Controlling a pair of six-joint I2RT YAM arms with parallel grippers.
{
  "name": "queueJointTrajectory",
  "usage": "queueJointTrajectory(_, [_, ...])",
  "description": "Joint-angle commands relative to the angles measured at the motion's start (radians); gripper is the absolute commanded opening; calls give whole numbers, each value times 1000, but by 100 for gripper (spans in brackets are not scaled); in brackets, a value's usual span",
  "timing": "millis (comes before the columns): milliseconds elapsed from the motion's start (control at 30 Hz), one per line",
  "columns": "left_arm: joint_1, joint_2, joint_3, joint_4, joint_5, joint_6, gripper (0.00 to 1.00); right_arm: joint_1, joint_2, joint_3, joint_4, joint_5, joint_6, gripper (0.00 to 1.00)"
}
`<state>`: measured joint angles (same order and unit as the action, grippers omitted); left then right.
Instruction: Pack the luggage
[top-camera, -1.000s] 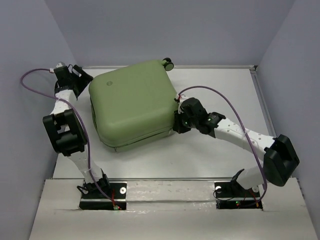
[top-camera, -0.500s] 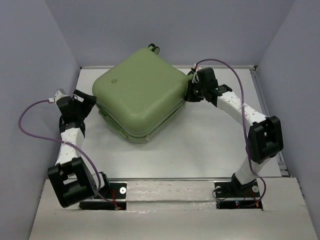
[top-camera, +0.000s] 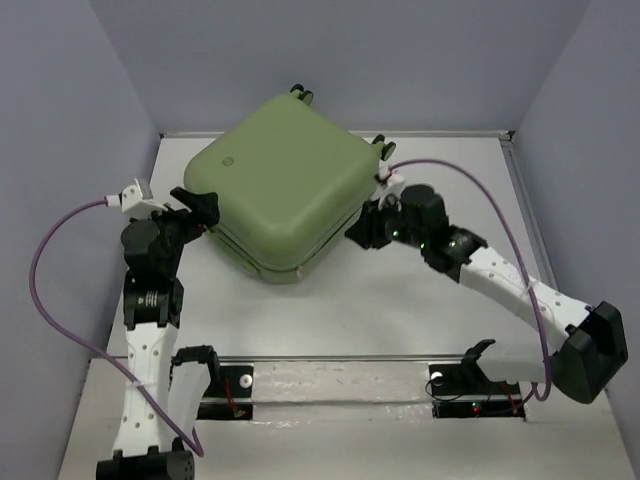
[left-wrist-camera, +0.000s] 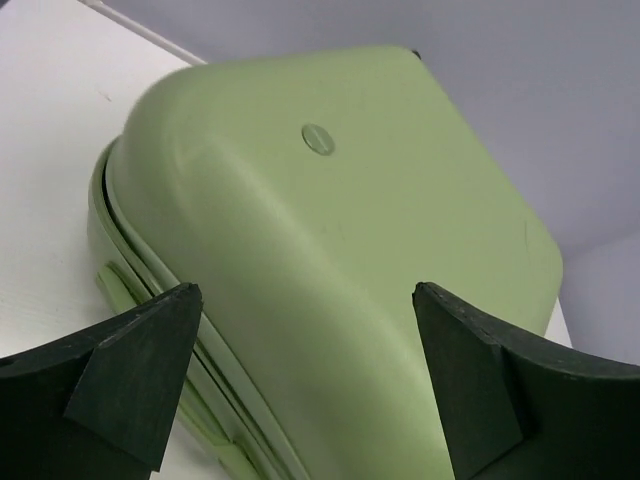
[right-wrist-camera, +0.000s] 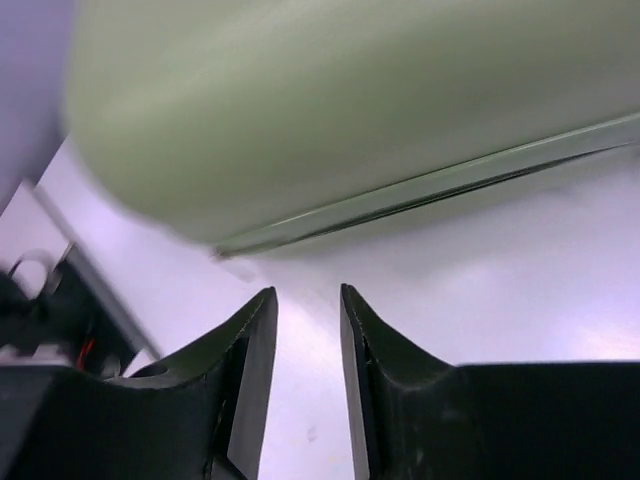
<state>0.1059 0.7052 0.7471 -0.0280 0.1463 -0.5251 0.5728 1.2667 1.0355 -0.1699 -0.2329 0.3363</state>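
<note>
The luggage (top-camera: 285, 185), a pale green hard-shell suitcase, lies shut and turned at an angle on the white table (top-camera: 420, 310), with caster wheels (top-camera: 300, 94) at its far edge. My left gripper (top-camera: 200, 208) is wide open at the case's left corner. In the left wrist view the luggage (left-wrist-camera: 340, 230) and its round logo (left-wrist-camera: 318, 138) fill the space beyond the left gripper (left-wrist-camera: 305, 292), which holds nothing. My right gripper (top-camera: 362, 232) is raised by the case's right side. In the right wrist view the right gripper (right-wrist-camera: 307, 290) is slightly open over bare table, just short of the luggage's (right-wrist-camera: 350, 100) seam.
Grey walls close in the table on the left, back and right. Purple cables (top-camera: 45, 260) loop off both arms. The arm bases stand on a rail (top-camera: 340, 385) at the near edge. A second wheel (top-camera: 381, 146) shows near the right arm's cable.
The suitcase has swung round and shifted toward the back. The right gripper went from shut to slightly open and rose by the case's right side. The left arm came in to the left corner.
</note>
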Motion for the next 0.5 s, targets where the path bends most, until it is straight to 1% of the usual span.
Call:
queueJointTrajectory(0, [-23, -61, -132, -113, 84, 66, 99, 269, -36, -152, 229, 36, 33, 36])
queueJointTrajectory(33, [-31, -72, -156, -107, 101, 56, 99, 336, -30, -167, 256, 61, 38, 37])
queueJointTrajectory(67, [-50, -88, -169, -101, 114, 24, 99, 366, -6, -187, 306, 104, 40, 39])
queueJointTrajectory(100, [-58, -90, -161, -114, 140, 11, 99, 386, 9, -189, 326, 118, 33, 43])
queueJointTrajectory(133, [-58, -90, -163, -110, 166, -5, 99, 416, 29, -186, 337, 144, 33, 49])
queueJointTrajectory(167, [-58, -87, -166, -107, 195, -21, 99, 429, 75, -171, 355, 153, 27, 52])
queueJointTrajectory(200, [-58, -87, -172, -98, 214, -29, 99, 440, 98, -161, 363, 162, 23, 56])
queueJointTrajectory(267, [-58, -96, -201, -76, 265, -29, 99, 460, 170, -138, 389, 194, 12, 58])
queueJointTrajectory(300, [-58, -101, -210, -69, 307, -29, 99, 469, 193, -132, 403, 208, 9, 61])
queueJointTrajectory(367, [-58, -102, -230, -52, 387, -24, 99, 469, 252, -121, 443, 228, 7, 61])
queueJointTrajectory(467, [-66, -115, -232, -46, 429, -21, 99, 469, 296, -120, 507, 299, 6, 61])
